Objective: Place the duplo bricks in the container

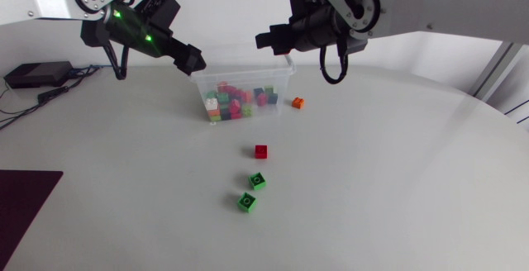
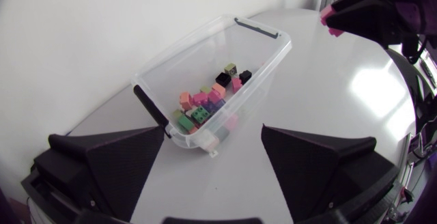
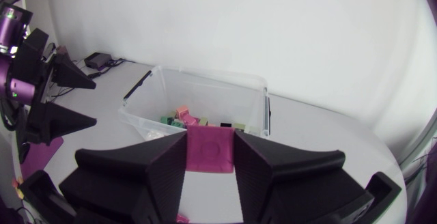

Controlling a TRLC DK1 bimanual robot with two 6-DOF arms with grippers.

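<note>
Container [image 1: 283,67] long axis running arm to arm, right pincer [image 3: 210,139] pinching pink brick [image 3: 210,153] near it, left pincer [image 2: 213,132] spread.

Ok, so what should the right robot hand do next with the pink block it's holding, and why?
Probably ease the right gripper a little forward, until it hangs over the clear plastic container, ready to drop. Its fingers are shut on the small pink duplo brick, and the open container lies just ahead of them, with many coloured bricks inside.
</note>
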